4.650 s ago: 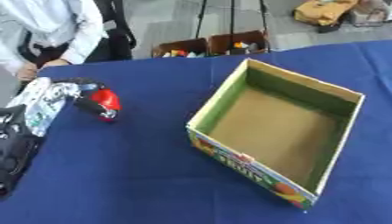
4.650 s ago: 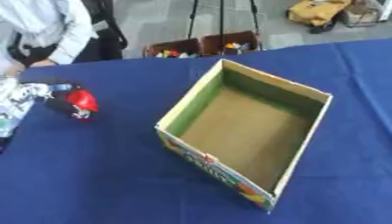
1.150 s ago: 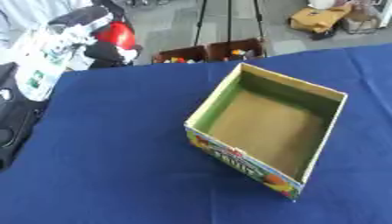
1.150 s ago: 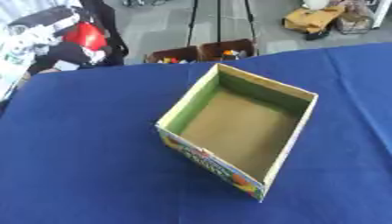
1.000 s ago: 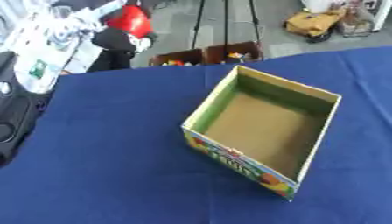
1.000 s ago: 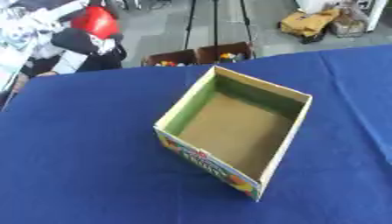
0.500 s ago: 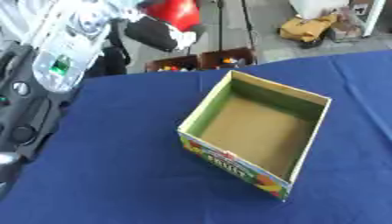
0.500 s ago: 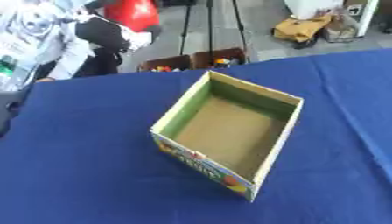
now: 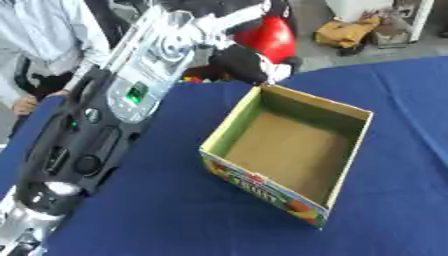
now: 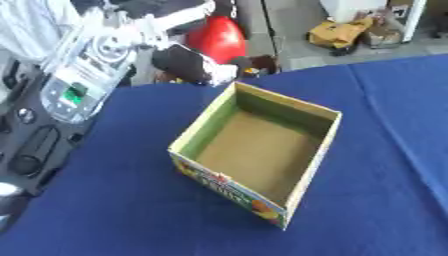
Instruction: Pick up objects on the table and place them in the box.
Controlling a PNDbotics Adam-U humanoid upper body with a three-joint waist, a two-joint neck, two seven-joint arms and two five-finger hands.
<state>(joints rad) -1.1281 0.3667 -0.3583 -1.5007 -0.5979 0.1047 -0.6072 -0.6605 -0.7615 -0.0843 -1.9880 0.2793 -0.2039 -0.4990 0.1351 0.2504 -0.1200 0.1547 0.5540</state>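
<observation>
The desk (image 9: 157, 200) is covered in a deep blue cloth and fills most of both views, its far edge running across the top behind the box. The left arm (image 9: 96, 135), black below with a silver section nearer the wrist, comes up from the lower left corner and slants toward the far edge of the desk. An open cardboard box (image 10: 258, 200) sits near the middle of the desk, turned at an angle so one corner points toward the near edge; its inner walls are green, its floor plain brown, and its outer near wall carries a bright printed pattern. Nothing lies inside it. The left hand (image 9: 249, 62) hangs high in the air, much nearer to me than the far corner of the box, with its fingers (image 10: 188, 62) curled round a red object (image 9: 267, 37). That object is rounded and glossy red, held well up off the cloth, on the near side of the box's far rim and not over its floor. How the thumb sits on it is hidden. The right hand shows in neither view.
</observation>
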